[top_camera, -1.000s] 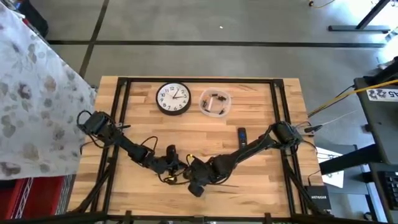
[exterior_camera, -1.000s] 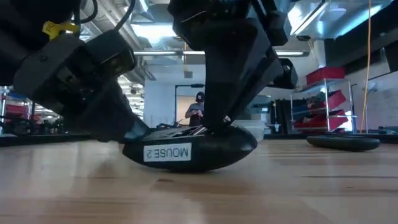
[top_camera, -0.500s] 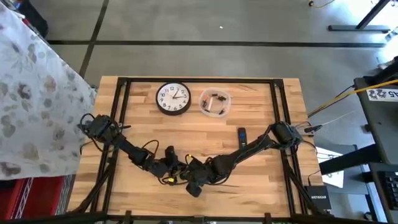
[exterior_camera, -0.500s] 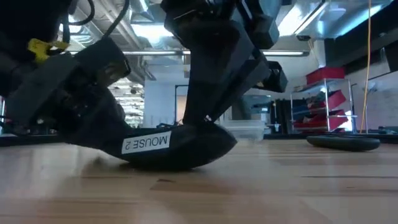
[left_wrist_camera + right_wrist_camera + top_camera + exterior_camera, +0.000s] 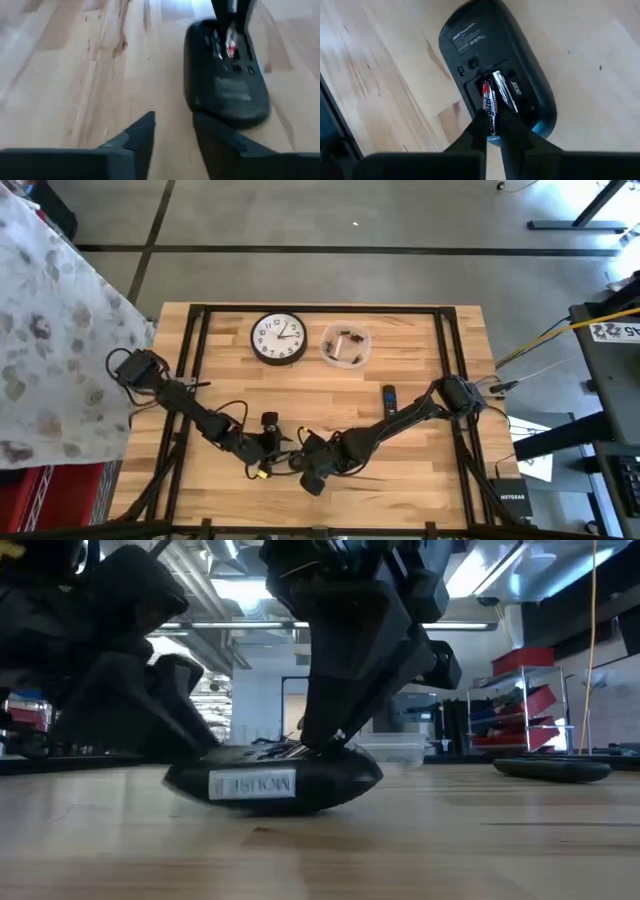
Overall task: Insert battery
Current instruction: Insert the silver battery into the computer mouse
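The pale wooden slatted bench (image 5: 330, 390) carried everything. Near its front edge lay the black plastic computer mouse (image 5: 495, 70), belly up, its battery bay open, the domed top rocking on the wood. That curved shell looked smooth and light, so it would likely slide or tip under a sideways push; pressing straight down would keep it steadier.

The left tool (image 5: 172, 137) sat just beside the mouse's near end with its fingers parted and nothing between them, close enough to brace the shell but, as far as the wrist view showed, not gripping it.

The right tool (image 5: 492, 127) was over the open bay, its fingers pinched on the small cylindrical red-and-black battery (image 5: 489, 107). The battery lay lengthwise in the bay beside a second, silvery cell (image 5: 505, 92) already seated there; whether it was fully home could not be told.

The battery was probably rigid, fairly dense for its size and slick on its wrapper, so a grip across the middle of its round body would hold best, leaving both ends free to meet the contacts. A loose pinch could let it roll or shoot out against the spring, I judged.
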You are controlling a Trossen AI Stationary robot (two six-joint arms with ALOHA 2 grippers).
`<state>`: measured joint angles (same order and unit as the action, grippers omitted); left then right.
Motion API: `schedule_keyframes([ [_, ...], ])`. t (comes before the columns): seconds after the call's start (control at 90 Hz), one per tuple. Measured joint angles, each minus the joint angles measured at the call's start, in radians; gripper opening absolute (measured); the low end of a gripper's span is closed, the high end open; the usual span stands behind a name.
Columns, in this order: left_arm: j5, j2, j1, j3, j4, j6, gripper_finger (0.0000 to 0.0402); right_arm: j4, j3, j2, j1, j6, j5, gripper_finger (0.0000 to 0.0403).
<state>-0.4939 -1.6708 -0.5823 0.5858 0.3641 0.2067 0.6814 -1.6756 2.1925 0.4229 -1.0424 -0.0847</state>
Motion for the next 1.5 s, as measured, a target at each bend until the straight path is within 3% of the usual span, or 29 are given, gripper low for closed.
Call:
schedule_keyframes([
  [0.2,0.125,0.025,-0.001,0.0,0.038,-0.041,0.0244,-0.002,0.0,0.0,0.0,0.002,0.003,0.0005],
  [0.5,0.154,-0.027,0.035,0.0,0.189,-0.159,0.031,-0.007,0.002,0.0,0.001,0.01,0.011,0.0005],
  [0.989,0.222,-0.157,0.071,0.035,0.277,-0.178,0.0313,-0.033,0.002,0.002,0.001,0.034,0.005,0.0005],
  [1.289,0.24,-0.214,0.065,0.063,0.282,-0.108,0.0272,-0.043,0.002,0.0,0.003,0.077,-0.001,0.0005],
  [1.5,0.235,-0.216,0.052,0.064,0.283,-0.088,0.027,-0.051,0.002,0.0,0.003,0.083,0.017,0.0005],
])
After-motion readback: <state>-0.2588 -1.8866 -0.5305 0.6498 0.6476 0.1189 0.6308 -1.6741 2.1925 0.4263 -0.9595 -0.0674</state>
